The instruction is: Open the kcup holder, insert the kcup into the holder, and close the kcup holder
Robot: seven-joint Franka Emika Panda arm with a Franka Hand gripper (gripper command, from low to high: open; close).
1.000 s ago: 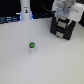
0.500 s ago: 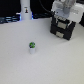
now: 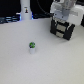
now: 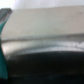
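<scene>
Kcup holder (image 3: 64, 28) at exterior view's right, on white table (image 3: 55, 60), rigid, likely stable; take drawer front by its edge. Tool (image 3: 64, 15) right above holder, spread indiscernible. Kcup (image 3: 33, 48) well apart mid-table: light, small, tippable; pinch sides.

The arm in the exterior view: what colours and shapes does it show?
Only its end shows, blurred: a white, blocky, rounded housing with grey shading, and under it the dark pincer against the black holder. A black cable curves up from the housing; no markings can be made out.
</scene>
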